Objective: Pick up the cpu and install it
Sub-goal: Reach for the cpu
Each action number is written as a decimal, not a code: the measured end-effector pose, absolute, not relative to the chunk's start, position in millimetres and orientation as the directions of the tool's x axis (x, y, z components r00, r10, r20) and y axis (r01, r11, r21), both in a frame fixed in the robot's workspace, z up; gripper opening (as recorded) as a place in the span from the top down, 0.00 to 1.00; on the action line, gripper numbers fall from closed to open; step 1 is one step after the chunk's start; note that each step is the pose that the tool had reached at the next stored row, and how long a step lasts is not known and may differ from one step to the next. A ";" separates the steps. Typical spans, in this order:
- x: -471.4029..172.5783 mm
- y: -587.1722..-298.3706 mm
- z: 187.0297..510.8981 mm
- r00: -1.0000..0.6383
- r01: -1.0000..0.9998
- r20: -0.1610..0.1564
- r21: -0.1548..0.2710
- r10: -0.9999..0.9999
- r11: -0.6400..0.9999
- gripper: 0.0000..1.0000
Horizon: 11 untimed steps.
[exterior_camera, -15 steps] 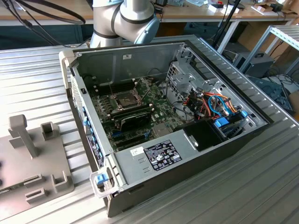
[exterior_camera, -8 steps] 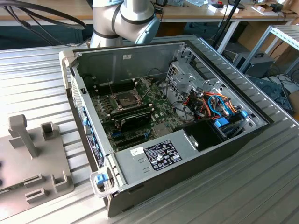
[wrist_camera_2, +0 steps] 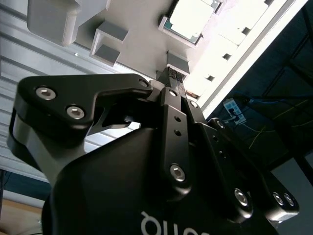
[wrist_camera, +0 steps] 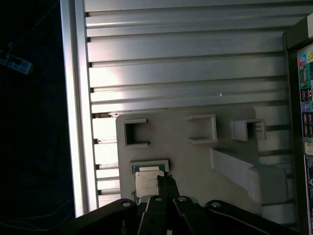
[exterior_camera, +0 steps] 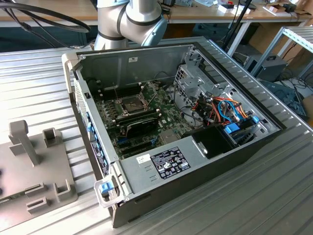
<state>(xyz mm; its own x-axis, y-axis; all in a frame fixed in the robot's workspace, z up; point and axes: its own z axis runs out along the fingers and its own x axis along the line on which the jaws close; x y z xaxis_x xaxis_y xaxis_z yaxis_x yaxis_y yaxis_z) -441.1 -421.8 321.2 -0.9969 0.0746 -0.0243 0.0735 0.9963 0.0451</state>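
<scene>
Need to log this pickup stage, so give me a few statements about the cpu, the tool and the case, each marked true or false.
1. The cpu lies in a recess of the grey fixture. True.
2. The tool has lifted the cpu. False: the cpu lies flat in the fixture, and the tool is close by it, not gripping it.
3. The case is open, with the green motherboard showing. True.
4. The fixture stands inside the case. False: it rests on the ribbed table beside the case, at the exterior view's left.
</scene>
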 end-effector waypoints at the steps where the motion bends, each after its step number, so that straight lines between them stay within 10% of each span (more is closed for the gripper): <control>1: -441.1 -421.8 321.2 -0.997 0.073 -0.024 0.045 0.075 0.996 0.89; 11: -441.4 -422.6 315.6 -0.997 0.074 -0.007 0.044 0.075 0.996 0.89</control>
<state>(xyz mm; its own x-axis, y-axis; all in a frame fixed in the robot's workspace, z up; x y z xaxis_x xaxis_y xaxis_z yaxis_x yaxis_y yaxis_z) -441.4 -422.6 315.6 -0.9972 0.0746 -0.0073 0.0742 0.9963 0.0438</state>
